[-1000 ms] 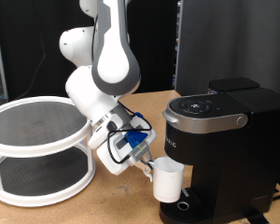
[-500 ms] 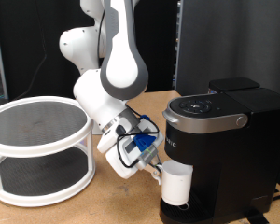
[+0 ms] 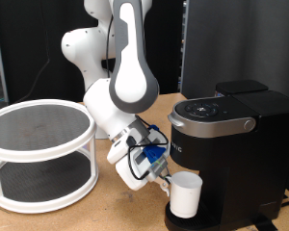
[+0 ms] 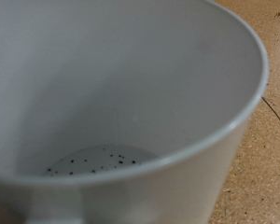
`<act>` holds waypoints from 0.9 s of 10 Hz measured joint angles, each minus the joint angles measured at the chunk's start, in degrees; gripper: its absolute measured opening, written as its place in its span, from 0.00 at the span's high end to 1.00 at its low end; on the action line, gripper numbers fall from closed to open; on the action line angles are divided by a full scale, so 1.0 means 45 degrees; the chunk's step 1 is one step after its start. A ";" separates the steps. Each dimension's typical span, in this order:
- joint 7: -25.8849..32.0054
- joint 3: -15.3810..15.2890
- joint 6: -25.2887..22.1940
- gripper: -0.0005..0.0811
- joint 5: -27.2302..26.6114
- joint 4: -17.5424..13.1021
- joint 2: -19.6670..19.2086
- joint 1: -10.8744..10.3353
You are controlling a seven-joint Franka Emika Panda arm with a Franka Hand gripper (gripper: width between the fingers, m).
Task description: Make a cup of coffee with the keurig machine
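The white cup (image 3: 186, 195) stands upright at the drip tray (image 3: 171, 218) under the spout of the black keurig machine (image 3: 226, 144), whose silver-grey lid handle is down. My gripper (image 3: 165, 180) reaches in from the exterior view's left and is shut on the cup's near side. In the wrist view the cup (image 4: 112, 93) fills the picture; it is empty, with small dark specks on its bottom. The fingers do not show there.
A white two-tier round rack (image 3: 39, 154) with mesh shelves stands at the exterior view's left on the wooden table (image 3: 96, 214). The white arm base is behind it. Dark panels stand behind the machine.
My gripper has carried the cup to the exterior view's right and downward, from beside the machine's front to the drip tray under the spout.
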State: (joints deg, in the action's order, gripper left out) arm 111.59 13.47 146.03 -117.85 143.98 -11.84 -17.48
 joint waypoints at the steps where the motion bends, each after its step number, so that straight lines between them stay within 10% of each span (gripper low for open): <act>1: 0.0179 -0.0063 -0.0001 0.91 -0.0205 -0.0029 -0.0140 -0.0004; 4: 0.0291 -0.0205 -0.0002 0.91 -0.0409 -0.0054 -0.0419 -0.0004; 6: 0.0293 -0.0204 -0.0027 0.75 -0.0418 -0.0035 -0.0454 0.0000; 8: 0.0292 -0.0111 -0.0432 0.28 -0.0267 0.0143 -0.0399 0.0112; 9: 0.0034 -0.0040 -0.0629 0.28 0.0217 0.0337 -0.0259 0.0254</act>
State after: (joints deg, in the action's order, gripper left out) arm 111.74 13.29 143.21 -116.88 145.49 -13.00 -16.34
